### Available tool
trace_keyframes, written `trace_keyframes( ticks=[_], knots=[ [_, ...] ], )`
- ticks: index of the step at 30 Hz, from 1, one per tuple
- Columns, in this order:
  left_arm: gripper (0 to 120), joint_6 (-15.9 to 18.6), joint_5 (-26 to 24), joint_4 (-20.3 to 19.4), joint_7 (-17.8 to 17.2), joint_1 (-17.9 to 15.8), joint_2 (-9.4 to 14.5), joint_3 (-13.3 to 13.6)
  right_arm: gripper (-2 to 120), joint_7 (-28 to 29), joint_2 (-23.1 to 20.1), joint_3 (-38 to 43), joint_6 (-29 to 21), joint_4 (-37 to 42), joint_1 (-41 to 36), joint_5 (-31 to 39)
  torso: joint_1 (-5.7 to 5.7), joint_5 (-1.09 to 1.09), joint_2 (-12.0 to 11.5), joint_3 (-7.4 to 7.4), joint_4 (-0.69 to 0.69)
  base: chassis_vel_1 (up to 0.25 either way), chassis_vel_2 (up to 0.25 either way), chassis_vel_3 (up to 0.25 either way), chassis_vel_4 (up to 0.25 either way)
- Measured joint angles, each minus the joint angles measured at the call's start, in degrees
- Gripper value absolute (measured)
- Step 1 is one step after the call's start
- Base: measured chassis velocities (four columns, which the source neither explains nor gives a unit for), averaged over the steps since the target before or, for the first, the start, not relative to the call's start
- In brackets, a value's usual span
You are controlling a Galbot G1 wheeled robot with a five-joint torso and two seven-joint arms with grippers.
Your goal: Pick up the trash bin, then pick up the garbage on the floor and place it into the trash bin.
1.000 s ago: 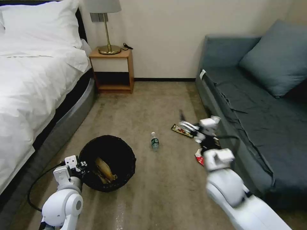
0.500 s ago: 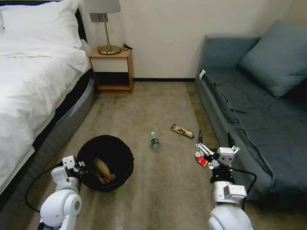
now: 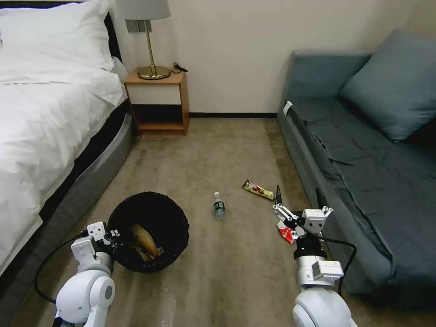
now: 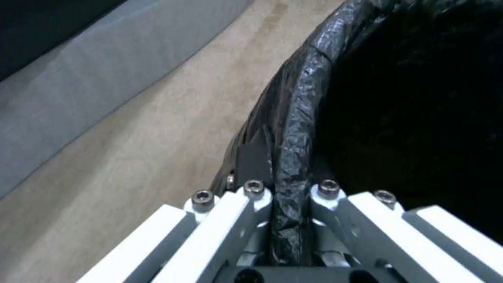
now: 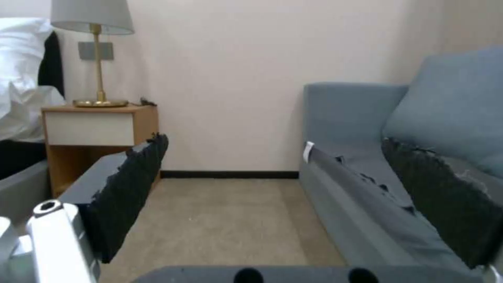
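While the left gripper [image 3: 110, 237] stays clamped on the near rim of the round trash bin lined with a black plastic bag [image 3: 172, 218], the wrist view shows its fingers [image 4: 251, 196] pinching the crinkled bag edge [image 4: 298, 118] from both sides. Bin sits on the tan carpet beside the grey bed base [image 3: 91, 177], a tan paper wad [image 3: 144, 240] lying inside it.

Right gripper [image 3: 297, 200] held low by the grey-blue sofa's [image 3: 363, 159] front edge, dark pads [image 5: 131, 184] spread wide apart, nothing between them. Compared with a second ago, this arm has drawn back from over the long dark snack wrapper [image 3: 258, 190] and now points level at the far wall. Red-and-white packet [image 3: 286, 233] lies on the floor just under and beside the wrist.

Farther out: small clear bottle with green label [image 3: 219, 206] mid-carpet, wrapper beyond it toward the sofa; both unmoved. Wooden nightstand [image 3: 156, 102] with brass lamp [image 3: 147, 41] against the wall.
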Motion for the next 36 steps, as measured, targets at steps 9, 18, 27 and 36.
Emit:
trace_keyframes(
  ticks=[9, 18, 27, 36],
  knots=[
    [3, -0.01, 0.05, 0.31, 0.03, -0.34, 0.05, 0.18, 100, 0.01, -0.14, -0.15, 0.08, -0.80, 0.60, 0.11, 0.00, 0.00, 0.00, 0.00, 0.00, -0.195, 0.207, 0.196, -0.196],
    [3, -0.02, 0.07, 0.41, 0.03, -0.41, 0.14, 0.19, 100, 0.12, -0.30, -0.32, 0.08, -1.81, 1.51, 0.25, 0.00, -0.02, 0.00, 0.00, 0.00, -0.147, 0.147, 0.139, -0.151],
    [3, -0.01, 0.11, 0.32, 0.02, -0.42, 0.09, 0.15, 100, 0.14, -0.86, -0.51, 0.35, -2.44, 2.20, 0.39, 0.00, -0.01, 0.00, 0.00, 0.00, -0.093, 0.096, 0.091, -0.087],
    [3, 0.04, 0.24, 0.09, -0.01, -0.29, 0.08, 0.22, 100, 0.27, -0.79, -0.31, 0.28, -2.84, 2.20, 0.36, 0.00, -0.01, 0.00, 0.00, 0.00, 0.000, 0.000, 0.000, 0.000]
  ],
)
